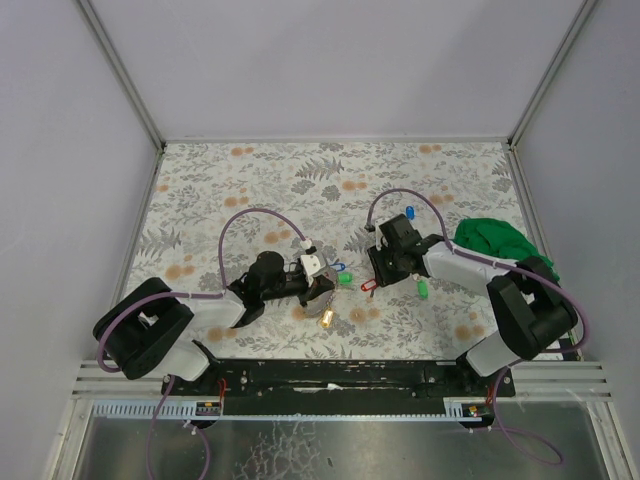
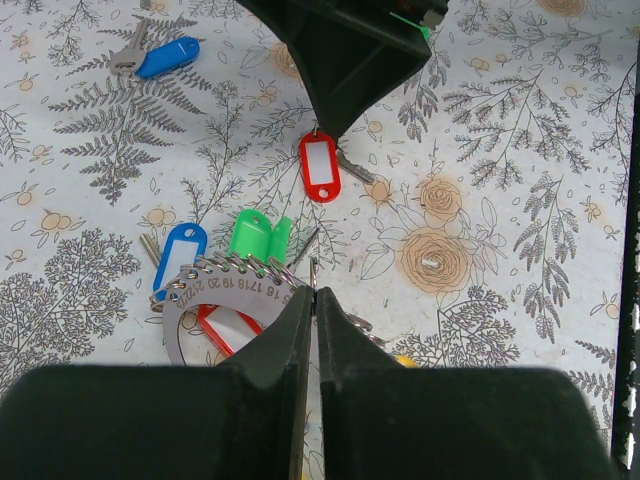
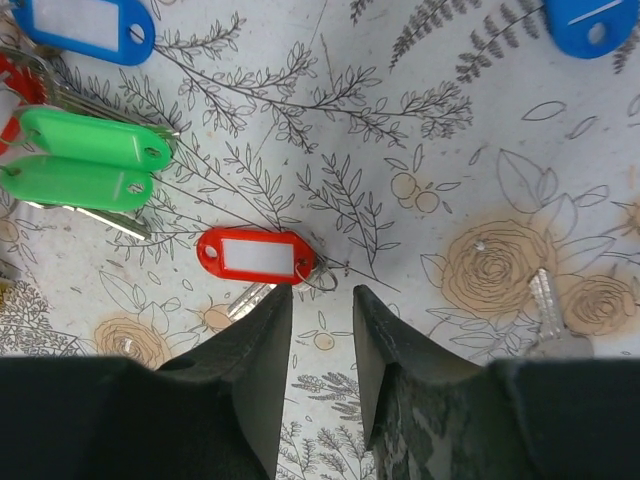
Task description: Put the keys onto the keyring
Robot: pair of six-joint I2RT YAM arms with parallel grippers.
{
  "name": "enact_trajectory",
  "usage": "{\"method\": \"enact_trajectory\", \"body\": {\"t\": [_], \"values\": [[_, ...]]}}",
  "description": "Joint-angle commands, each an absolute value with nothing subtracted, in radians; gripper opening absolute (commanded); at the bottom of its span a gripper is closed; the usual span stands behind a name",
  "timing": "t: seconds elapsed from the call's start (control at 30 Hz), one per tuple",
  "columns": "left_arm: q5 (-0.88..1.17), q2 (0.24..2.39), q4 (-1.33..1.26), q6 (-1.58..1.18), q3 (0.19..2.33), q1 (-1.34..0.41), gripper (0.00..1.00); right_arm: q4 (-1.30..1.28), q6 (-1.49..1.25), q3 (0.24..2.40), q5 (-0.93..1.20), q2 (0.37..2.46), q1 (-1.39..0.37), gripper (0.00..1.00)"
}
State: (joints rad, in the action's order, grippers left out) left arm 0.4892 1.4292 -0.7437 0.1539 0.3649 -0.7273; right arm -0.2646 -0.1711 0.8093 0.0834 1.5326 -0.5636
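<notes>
- The table (image 1: 250,170), covered in a floral print, carried everything. A green cloth (image 1: 495,240) lay bunched at its right edge, well apart from the work.
- The left gripper (image 2: 312,300) was clenched tight, apparently pinching the edge of the keyring (image 2: 225,290). The keyring sat near the table's middle, with blue, green and red tags fanned around it.
- The right gripper (image 3: 320,300) hung with its jaws partly parted and nothing in them. Its fingertips straddled one end of the red-tagged key (image 3: 250,255), which lay flat just beyond the keyring.
- A loose blue-tagged key (image 2: 165,57) lay further off (a later candidate, I judged).
- The small wire loop (image 3: 320,275) joining the red tag to its blade sat right between the right fingertips.
- To make this pick well, the right arm should come straight down and close on the tag's end rather than on the thin loop, leaving the loop free to feed onto the ring. It should close slowly, since a flat tag could skid away from one finger, while the left arm holds the ring steady.
</notes>
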Motion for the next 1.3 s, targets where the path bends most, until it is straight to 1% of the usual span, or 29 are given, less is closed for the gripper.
{"method": "enact_trajectory", "body": {"t": [0.0,0.3,0.4,0.63,0.7,0.9,1.0,1.27], "values": [[0.483,1.403,-0.764,0.172,0.389,-0.735,0.0,-0.249,-0.137,0.847,0.134,1.567,-0.558,0.37],[0.483,1.405,-0.764,0.173,0.389,-0.735,0.0,-0.239,-0.149,0.864,0.149,1.602,-0.559,0.29],[0.484,1.403,-0.764,0.173,0.39,-0.735,0.0,-0.24,-0.149,0.865,0.146,1.602,-0.559,0.24],[0.486,1.403,-0.764,0.173,0.389,-0.736,0.0,-0.29,-0.15,0.876,0.142,1.578,-0.558,0.04],[0.486,1.402,-0.764,0.171,0.39,-0.736,0.0,-0.313,-0.15,0.885,0.137,1.57,-0.559,0.0],[0.489,1.401,-0.764,0.171,0.389,-0.737,0.0,-0.494,-0.175,0.974,0.117,1.567,-0.558,0.0],[0.49,1.402,-0.764,0.171,0.391,-0.737,0.0,-0.634,-0.184,1.045,0.115,1.603,-0.56,0.0],[0.484,1.4,-0.754,0.174,0.392,-0.739,0.0,-0.875,-0.172,1.164,0.069,1.706,-0.568,0.0]]}}
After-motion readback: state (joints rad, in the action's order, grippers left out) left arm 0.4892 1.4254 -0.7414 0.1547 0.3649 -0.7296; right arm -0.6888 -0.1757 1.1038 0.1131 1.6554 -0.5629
